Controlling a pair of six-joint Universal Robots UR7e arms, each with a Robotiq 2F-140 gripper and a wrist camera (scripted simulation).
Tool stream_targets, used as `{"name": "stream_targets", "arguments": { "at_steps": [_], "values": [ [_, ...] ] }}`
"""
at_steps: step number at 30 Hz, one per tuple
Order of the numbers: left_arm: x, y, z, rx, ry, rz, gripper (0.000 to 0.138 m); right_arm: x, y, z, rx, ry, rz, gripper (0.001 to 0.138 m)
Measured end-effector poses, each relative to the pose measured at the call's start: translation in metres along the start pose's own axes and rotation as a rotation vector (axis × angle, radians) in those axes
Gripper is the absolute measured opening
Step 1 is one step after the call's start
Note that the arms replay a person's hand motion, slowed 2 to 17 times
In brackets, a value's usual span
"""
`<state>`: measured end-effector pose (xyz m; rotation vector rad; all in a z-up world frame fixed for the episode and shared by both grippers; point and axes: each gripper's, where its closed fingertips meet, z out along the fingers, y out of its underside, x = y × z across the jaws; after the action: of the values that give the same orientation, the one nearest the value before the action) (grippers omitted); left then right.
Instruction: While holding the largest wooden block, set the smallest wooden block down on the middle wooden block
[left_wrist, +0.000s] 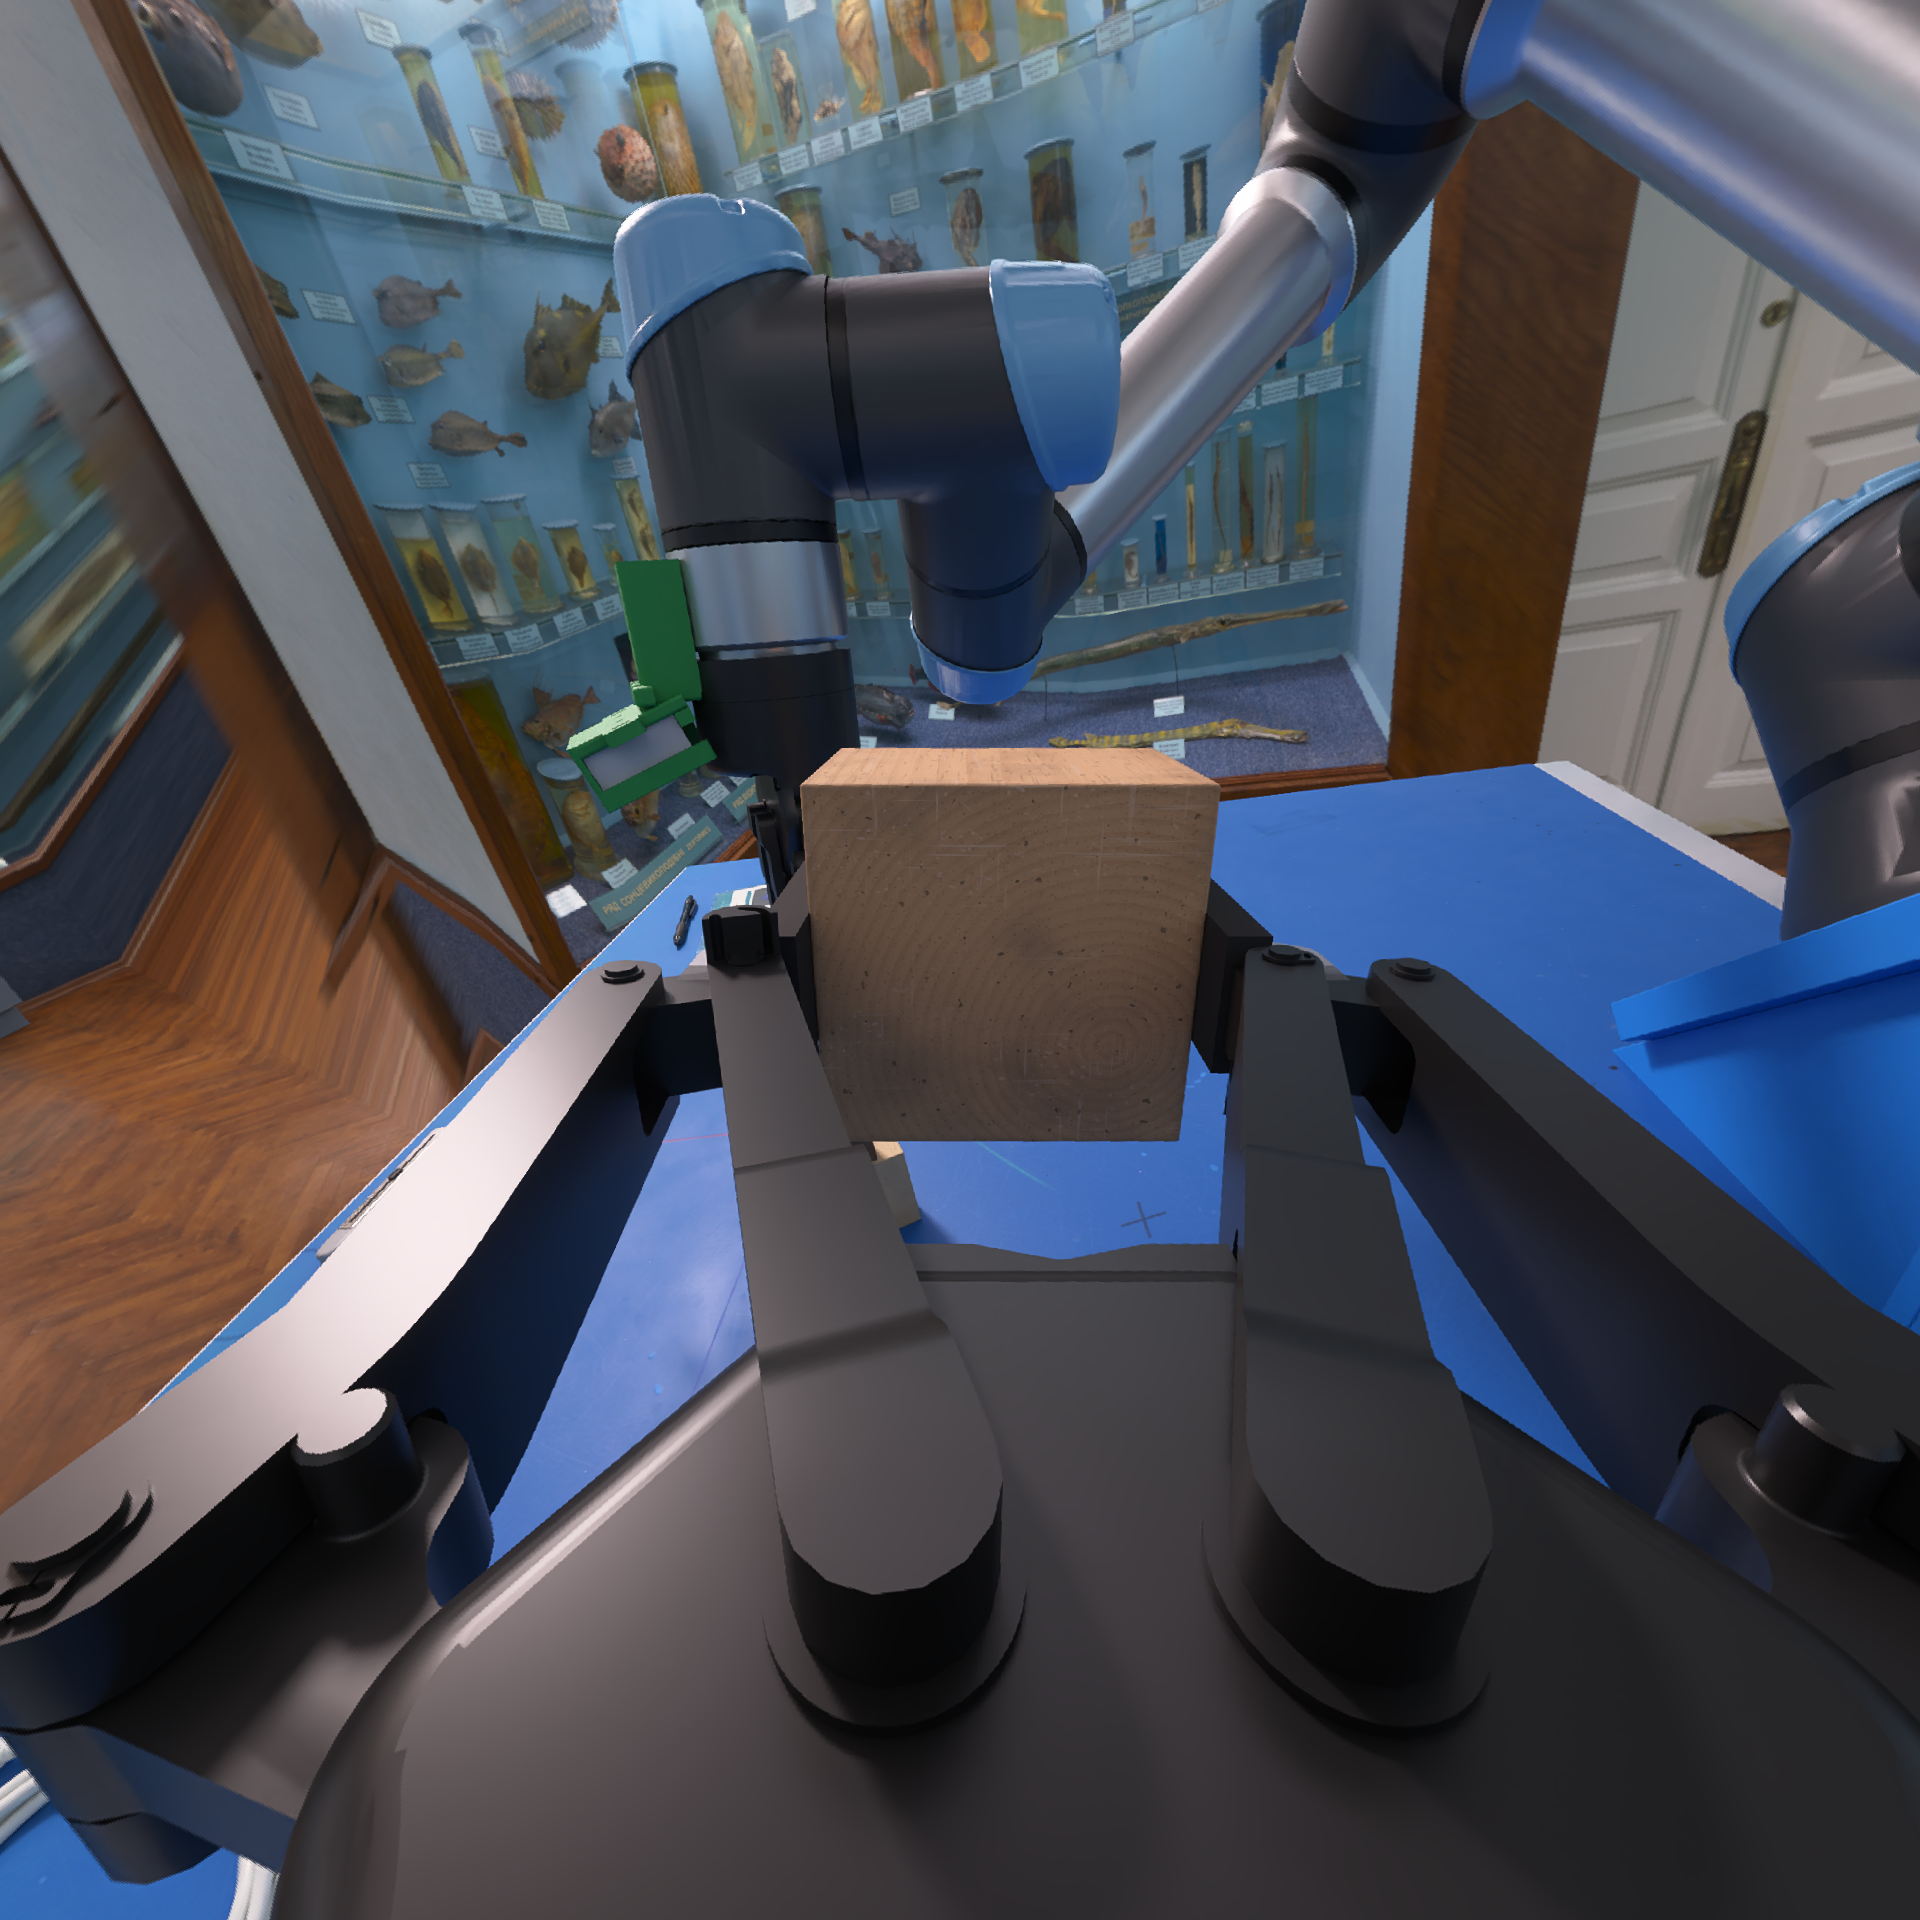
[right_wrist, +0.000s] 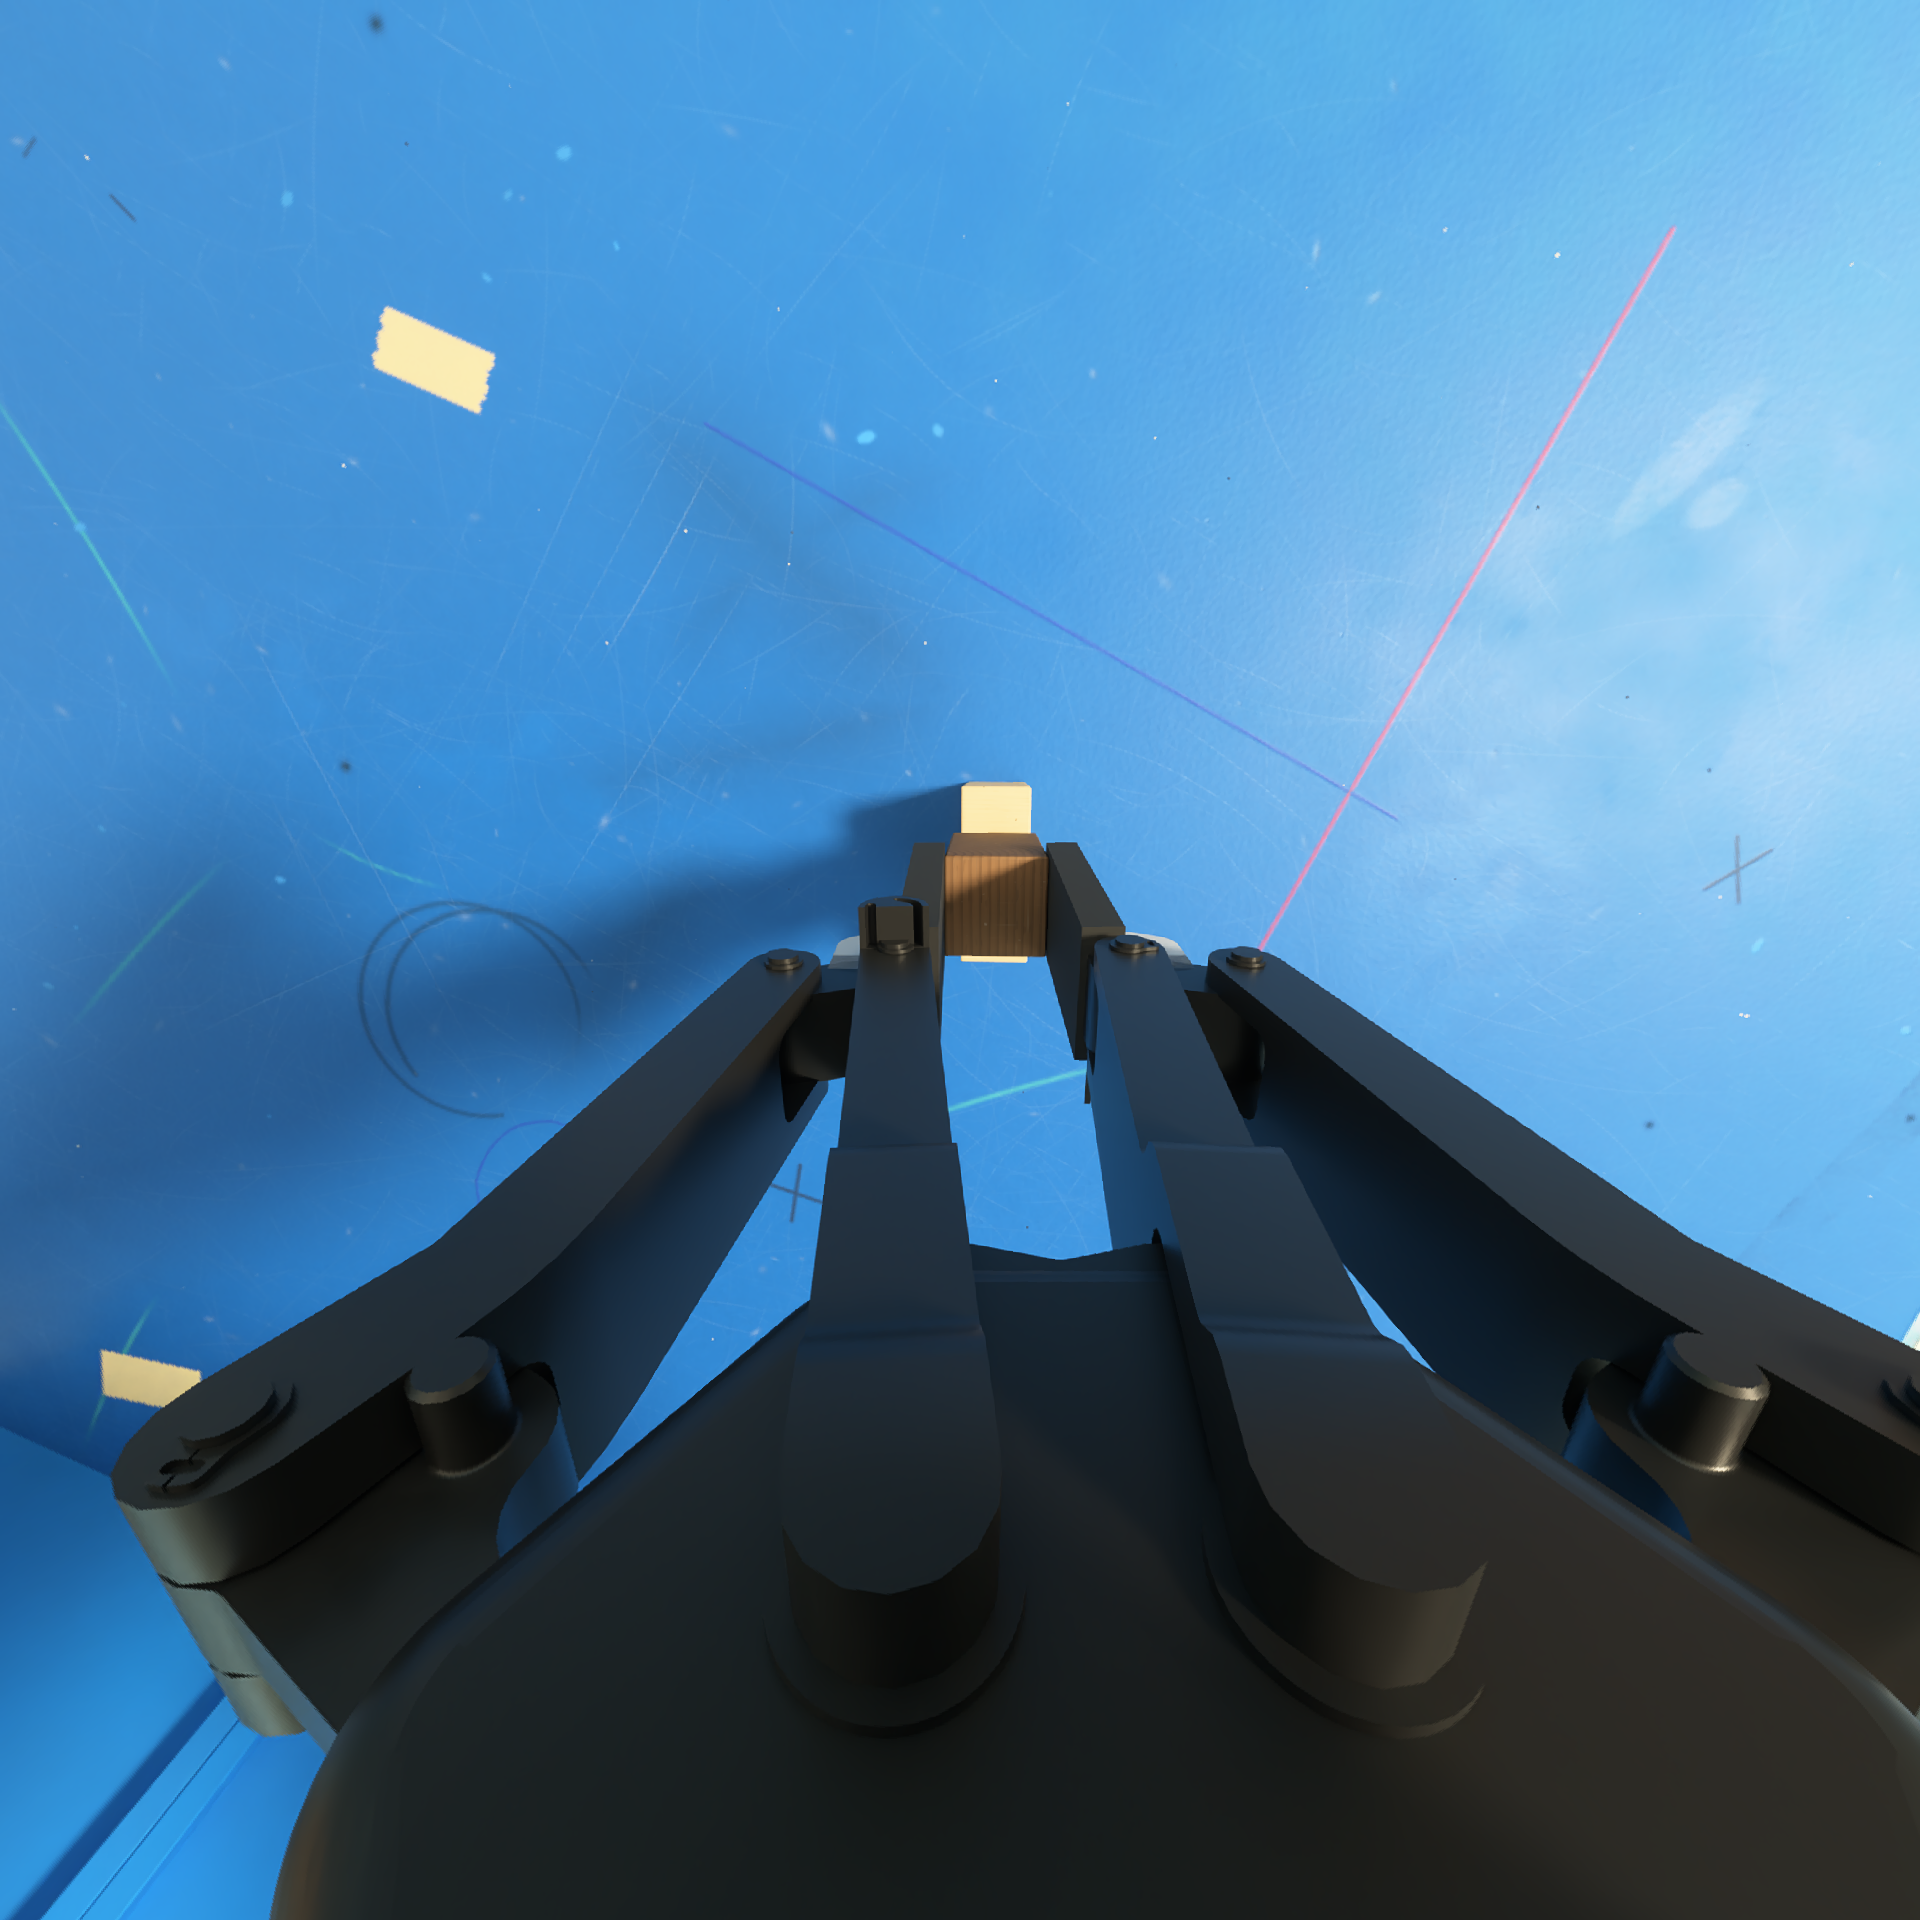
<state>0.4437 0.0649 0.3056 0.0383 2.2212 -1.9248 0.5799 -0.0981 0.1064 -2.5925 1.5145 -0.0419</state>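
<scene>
My left gripper (left_wrist: 1003, 987) is shut on the largest wooden block (left_wrist: 1003, 945), a tan cube held upright above the blue table (left_wrist: 1455, 914). A corner of a paler block (left_wrist: 896, 1184) shows below it, beside my left finger. My right gripper (right_wrist: 994, 904) is shut on the smallest wooden block (right_wrist: 994, 899) and points down at the table. The pale middle wooden block (right_wrist: 995, 808) lies directly under it, showing past the small block's far and near edges. I cannot tell whether the two touch.
The right arm (left_wrist: 862, 416) with its green camera mount (left_wrist: 649, 717) stands just behind the largest block. A pen (left_wrist: 684, 920) lies near the far table edge. Two pale tape pieces (right_wrist: 433, 358) (right_wrist: 145, 1377) lie on the scratched blue table (right_wrist: 1351, 416). The table's left edge drops to a wooden floor (left_wrist: 156, 1143).
</scene>
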Motion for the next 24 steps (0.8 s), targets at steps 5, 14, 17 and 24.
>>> {"name": "stream_targets", "arguments": {
  "at_steps": [5,14,17,24],
  "values": [
    [0.0005,-0.0006,-0.0007,0.005,0.005,-0.003,0.075,-0.0006,-0.0014,0.0000,0.003,0.002,0.001,0.026],
    [0.0006,-0.0020,-0.0034,0.016,0.010,-0.008,0.075,-0.0015,-0.0006,0.0013,-0.007,-0.006,0.006,0.026],
    [0.0007,-0.0028,-0.0046,0.019,0.009,-0.008,0.075,-0.0009,0.0002,0.0022,-0.012,-0.006,0.009,0.026],
    [0.0006,-0.0041,-0.0065,0.024,0.007,-0.007,0.075,-0.0001,0.0013,0.0038,-0.022,-0.008,0.011,0.026]
  ]
}}
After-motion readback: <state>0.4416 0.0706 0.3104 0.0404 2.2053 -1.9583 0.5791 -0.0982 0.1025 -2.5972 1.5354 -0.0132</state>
